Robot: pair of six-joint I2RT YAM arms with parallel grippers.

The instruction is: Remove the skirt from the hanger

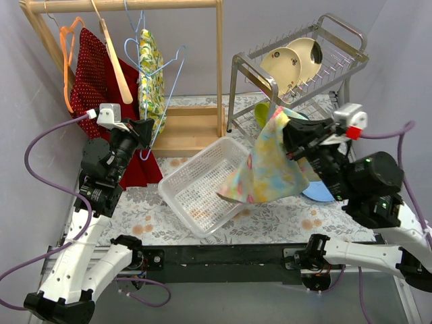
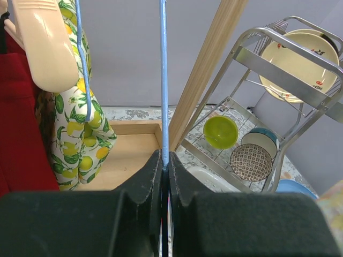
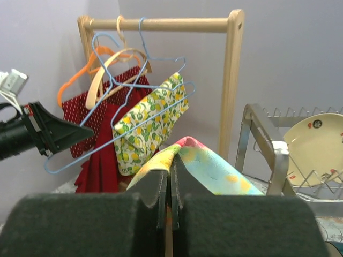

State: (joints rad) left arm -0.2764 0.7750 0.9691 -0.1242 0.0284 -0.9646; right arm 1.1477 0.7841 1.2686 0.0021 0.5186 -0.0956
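Note:
The skirt [image 1: 266,165], pastel with yellow, blue and pink blotches, hangs free from my right gripper [image 1: 289,135], off any hanger and above the white basket [image 1: 177,181]. In the right wrist view the right gripper [image 3: 171,172] is shut on a fold of the skirt [image 3: 220,171]. My left gripper [image 1: 144,128] is shut on the lower wire of a bare blue wire hanger [image 1: 174,75] whose hook is off the wooden rail [image 1: 128,5]. In the left wrist view the hanger wire [image 2: 164,80] rises straight out of the closed left gripper [image 2: 165,166].
A lemon-print garment [image 1: 151,74] on a second blue hanger and a red dress [image 1: 94,88] hang on the rail. A metal dish rack [image 1: 297,61] with plates and bowls stands at the back right. A blue plate [image 1: 317,191] lies under the right arm.

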